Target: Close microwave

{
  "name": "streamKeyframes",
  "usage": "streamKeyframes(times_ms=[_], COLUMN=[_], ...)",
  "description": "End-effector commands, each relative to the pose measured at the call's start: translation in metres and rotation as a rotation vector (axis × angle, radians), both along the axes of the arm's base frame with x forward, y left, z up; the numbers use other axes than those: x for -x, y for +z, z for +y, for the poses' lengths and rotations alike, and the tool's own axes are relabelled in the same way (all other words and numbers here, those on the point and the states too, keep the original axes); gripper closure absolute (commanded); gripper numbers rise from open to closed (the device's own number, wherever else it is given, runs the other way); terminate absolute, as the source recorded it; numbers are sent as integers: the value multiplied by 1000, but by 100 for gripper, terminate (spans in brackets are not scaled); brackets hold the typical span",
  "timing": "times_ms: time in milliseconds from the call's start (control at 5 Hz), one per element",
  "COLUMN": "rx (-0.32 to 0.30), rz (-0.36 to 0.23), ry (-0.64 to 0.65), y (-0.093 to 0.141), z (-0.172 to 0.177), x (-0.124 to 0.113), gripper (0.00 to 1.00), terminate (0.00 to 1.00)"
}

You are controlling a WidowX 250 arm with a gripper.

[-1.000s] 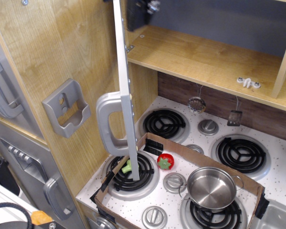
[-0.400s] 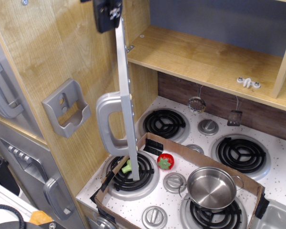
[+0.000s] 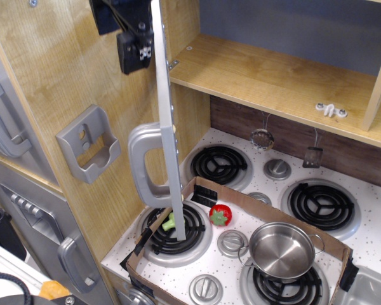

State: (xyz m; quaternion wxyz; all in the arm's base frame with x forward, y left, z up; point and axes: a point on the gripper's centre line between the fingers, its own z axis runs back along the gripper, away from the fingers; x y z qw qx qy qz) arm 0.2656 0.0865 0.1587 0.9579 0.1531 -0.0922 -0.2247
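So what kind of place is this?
Most likely a toy play kitchen: a stovetop with coil burners and knobs, a small steel pot, and a wooden microwave cavity whose grey door stands open.

We are viewing from one fixed camera, placed high and near, looking down and rightward across the toy kitchen: wooden side panel (image 3: 63, 82) filling the left, stovetop (image 3: 368, 235) lying below at right.

Bright, even light from overhead; soft shadows under the shelf (image 3: 273, 82); sharp focus, mild glare on the pot (image 3: 282, 249).
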Motion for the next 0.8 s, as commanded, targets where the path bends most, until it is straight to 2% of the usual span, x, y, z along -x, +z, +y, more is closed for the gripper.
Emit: streamKeyframes(times_ms=[0,200,600], rx=[113,168,281], rz=[-59,-81,-166], ry=[1,-17,-93], y=[-10,-22,-41], z=[-14,-23,-49], x=[-10,-18,-39], gripper=[0,0,0], terminate=[0,0,0])
